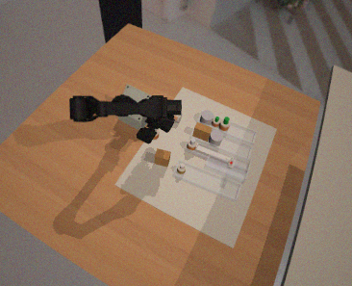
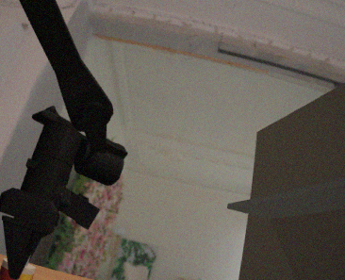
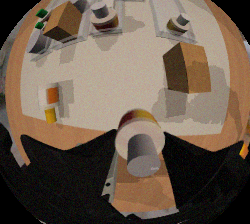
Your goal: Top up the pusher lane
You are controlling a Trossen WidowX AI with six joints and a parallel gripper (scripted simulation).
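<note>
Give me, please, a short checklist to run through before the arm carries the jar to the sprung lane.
1. Pincer shut on the jar: ok, the grey-lidded jar sits between the fingers.
2. Jar upright in the grip: ok, the wrist view looks straight down on its lid.
3. Jar matches the one in the lane: cannot tell; the held jar shows a red and yellow band, but the lane jar is too small to compare.
4. Path toward the lanes: ok, the loose brown box stands off to the side.
5. Pusher plate at rest: cannot tell, too small.
</note>
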